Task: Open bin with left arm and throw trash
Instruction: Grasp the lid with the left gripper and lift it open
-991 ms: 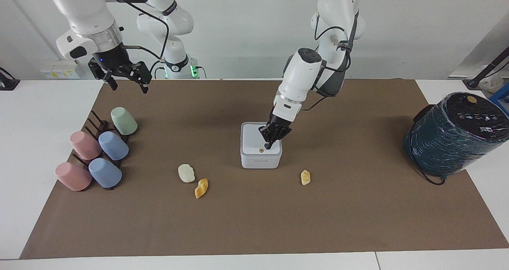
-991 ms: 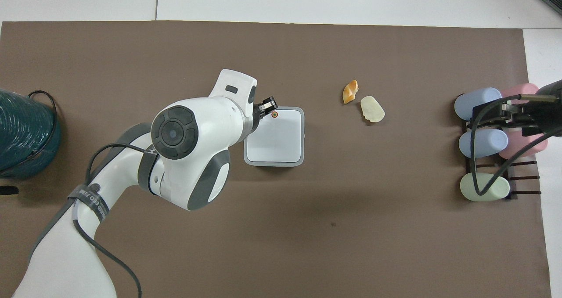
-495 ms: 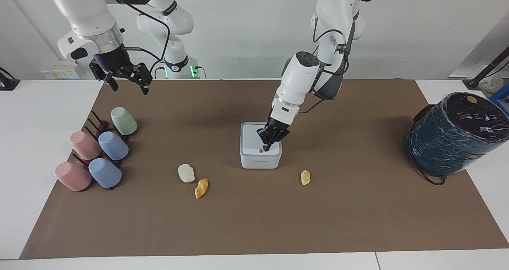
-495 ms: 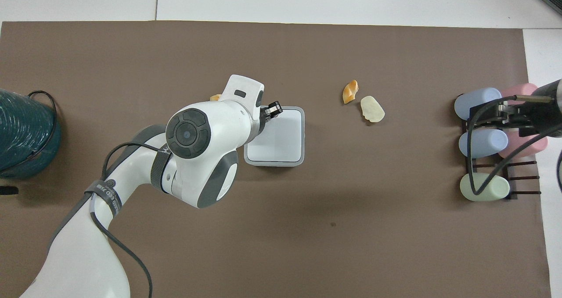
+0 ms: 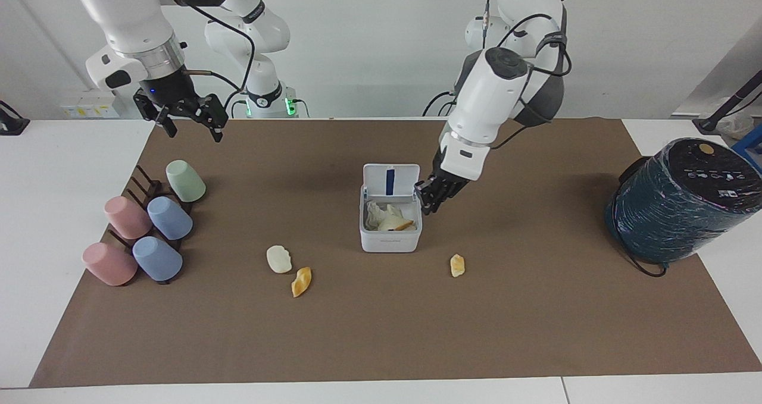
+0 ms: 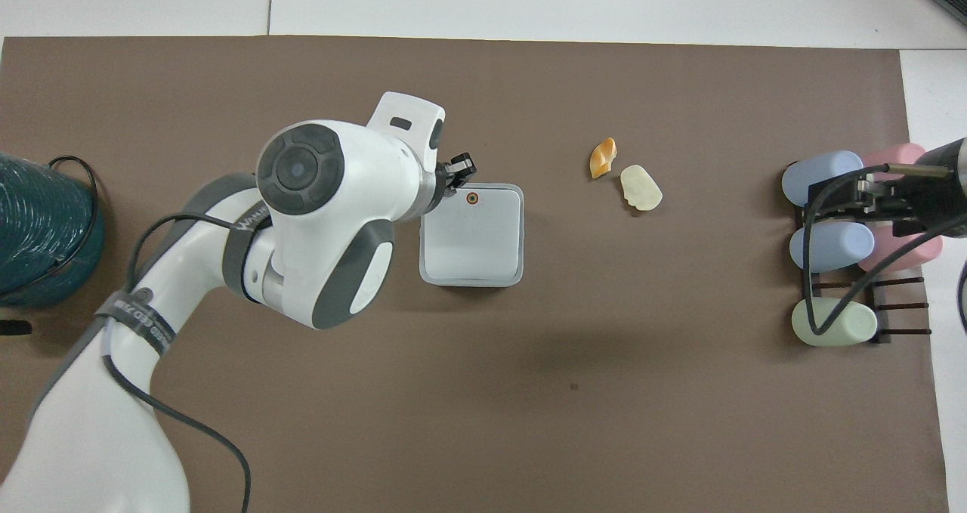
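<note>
The white bin (image 5: 390, 241) stands mid-mat. In the facing view its lid (image 5: 391, 181) is swung up, showing a blue strip and crumpled paper inside. In the overhead view the bin (image 6: 472, 233) still looks flat-topped, its orange dot showing. My left gripper (image 5: 430, 203) hangs just beside the bin's rim, toward the left arm's end, holding nothing; overhead its tip (image 6: 459, 170) shows by the bin's corner. A cream scrap of trash (image 5: 278, 259) and an orange one (image 5: 302, 281) lie toward the right arm's end, a yellow one (image 5: 457, 265) toward the left arm's. My right gripper (image 5: 191, 129) waits open above the mat's edge.
Pastel cups (image 5: 149, 228) lie on a dark rack toward the right arm's end. A big dark teal wrapped cylinder (image 5: 678, 199) stands at the left arm's end. A brown mat (image 5: 381, 332) covers the table.
In the facing view the bin's lid has sprung up from flat. My left gripper has lifted off the lid and drawn back toward the left arm's end. The right arm is still.
</note>
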`<state>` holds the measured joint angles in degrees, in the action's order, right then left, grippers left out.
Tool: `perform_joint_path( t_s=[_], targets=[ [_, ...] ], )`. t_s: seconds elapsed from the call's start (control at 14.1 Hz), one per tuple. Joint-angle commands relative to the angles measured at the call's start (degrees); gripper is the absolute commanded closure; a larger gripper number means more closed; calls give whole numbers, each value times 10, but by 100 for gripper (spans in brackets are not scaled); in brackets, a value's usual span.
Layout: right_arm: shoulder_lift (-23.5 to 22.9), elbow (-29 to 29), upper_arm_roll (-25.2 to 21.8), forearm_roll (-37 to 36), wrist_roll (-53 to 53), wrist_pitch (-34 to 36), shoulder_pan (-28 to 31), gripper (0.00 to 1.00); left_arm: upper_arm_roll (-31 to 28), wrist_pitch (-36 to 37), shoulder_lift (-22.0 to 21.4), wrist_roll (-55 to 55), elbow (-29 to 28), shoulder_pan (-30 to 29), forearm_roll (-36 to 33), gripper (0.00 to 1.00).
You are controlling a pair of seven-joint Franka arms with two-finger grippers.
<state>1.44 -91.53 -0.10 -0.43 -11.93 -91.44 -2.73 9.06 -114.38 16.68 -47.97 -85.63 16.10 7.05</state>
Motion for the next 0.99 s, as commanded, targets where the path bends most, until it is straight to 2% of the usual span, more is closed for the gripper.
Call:
perform_joint_path(
  t_s=[0.0, 0.21, 0.42, 0.64, 0.92],
  targets=[
    [8, -18, 5, -9, -6, -29, 2, 0, 2, 0, 12, 43, 14, -22, -1, 31],
    [-14, -33, 5, -7, -5, -96, 1, 0, 2, -54, 10, 120, -15, -46, 1, 32],
    [-78, -32, 5, -6, -5, -182, -20, 0, 2, -102, 9, 225, -45, -66, 1, 38],
    [-154, -31, 5, -6, -5, -278, -28, 0, 1, -132, 39, 341, -51, -74, 0, 38],
    [-230, -35, 6, -6, 37, -370, -39, 0, 1, -207, 80, 367, -81, -65, 0, 38]
  ],
)
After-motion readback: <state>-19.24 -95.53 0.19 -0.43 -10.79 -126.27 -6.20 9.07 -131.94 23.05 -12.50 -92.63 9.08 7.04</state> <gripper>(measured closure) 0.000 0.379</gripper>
